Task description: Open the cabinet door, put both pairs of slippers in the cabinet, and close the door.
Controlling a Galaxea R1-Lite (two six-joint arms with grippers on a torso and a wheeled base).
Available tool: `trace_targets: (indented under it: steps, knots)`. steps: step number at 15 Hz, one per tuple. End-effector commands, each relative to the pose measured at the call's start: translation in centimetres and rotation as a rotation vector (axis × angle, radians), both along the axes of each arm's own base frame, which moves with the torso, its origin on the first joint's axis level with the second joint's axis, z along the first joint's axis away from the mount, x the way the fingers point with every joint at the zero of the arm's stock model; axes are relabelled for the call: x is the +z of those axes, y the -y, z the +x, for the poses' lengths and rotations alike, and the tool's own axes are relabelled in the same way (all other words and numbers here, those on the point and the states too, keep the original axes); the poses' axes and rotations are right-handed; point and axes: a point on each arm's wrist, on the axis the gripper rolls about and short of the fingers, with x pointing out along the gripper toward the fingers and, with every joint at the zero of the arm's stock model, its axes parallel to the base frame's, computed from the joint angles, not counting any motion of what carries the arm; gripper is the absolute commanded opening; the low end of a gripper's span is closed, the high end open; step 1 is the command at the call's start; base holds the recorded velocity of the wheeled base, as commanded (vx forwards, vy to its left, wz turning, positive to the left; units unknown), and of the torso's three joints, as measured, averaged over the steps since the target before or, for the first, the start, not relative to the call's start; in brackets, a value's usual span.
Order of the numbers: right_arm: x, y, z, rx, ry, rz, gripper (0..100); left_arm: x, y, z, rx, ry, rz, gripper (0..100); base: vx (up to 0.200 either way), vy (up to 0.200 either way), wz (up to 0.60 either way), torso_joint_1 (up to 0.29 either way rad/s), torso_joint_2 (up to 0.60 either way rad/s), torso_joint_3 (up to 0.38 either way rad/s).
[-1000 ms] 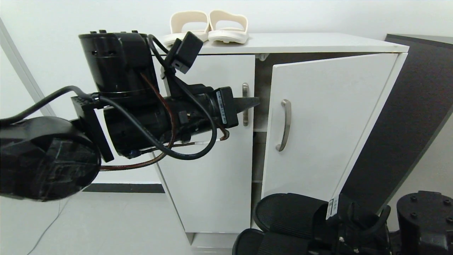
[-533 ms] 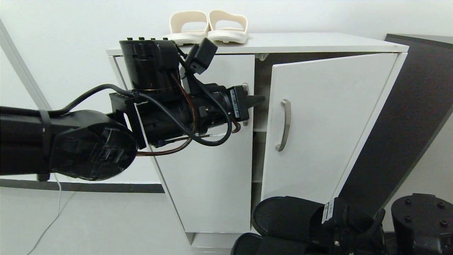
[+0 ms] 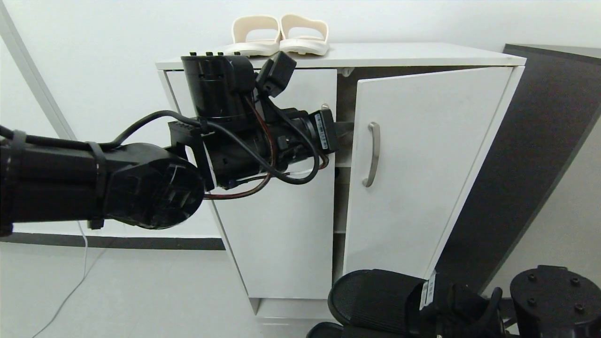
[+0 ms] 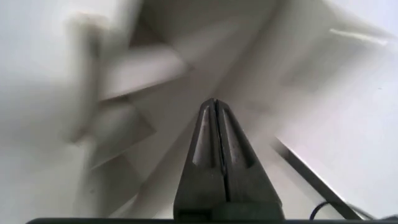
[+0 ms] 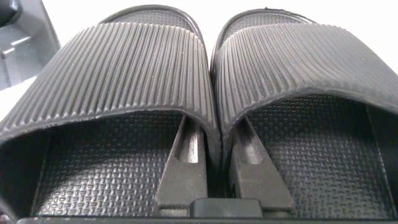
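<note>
White cabinet [image 3: 422, 55] by pale wall [image 3: 94, 47], R door [image 3: 413, 164] ajar, L gripper [image 3: 346, 129] pinched empty, R gripper [image 5: 216, 134] clamping black slippers [image 5: 137, 68]

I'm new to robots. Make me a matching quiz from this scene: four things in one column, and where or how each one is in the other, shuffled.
1. cream foam slippers
2. black ribbed rubber slippers
3. right-hand white cabinet door
4. left gripper

A. ajar
B. shut and empty
C. on the white cabinet top
D. clamped in the right gripper

Pairs: 1-C, 2-D, 3-A, 4-B.
</note>
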Motion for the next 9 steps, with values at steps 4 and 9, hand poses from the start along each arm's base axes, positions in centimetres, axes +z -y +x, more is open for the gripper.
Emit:
trace_targets:
  steps: [4,9]
  knots:
    - [-0.1,-0.1,-0.7,0.030,-0.003,-0.001,0,-0.9,4.1,-3.3,-0.140,0.014,0.009,0,-0.200,0.000,0.00,0.002,0.00,0.002]
    - [-0.2,-0.2,-1.0,0.048,-0.001,-0.005,0,-1.2,4.5,-3.4,-0.148,0.029,-0.009,0,-0.080,0.000,0.00,0.001,0.00,0.003]
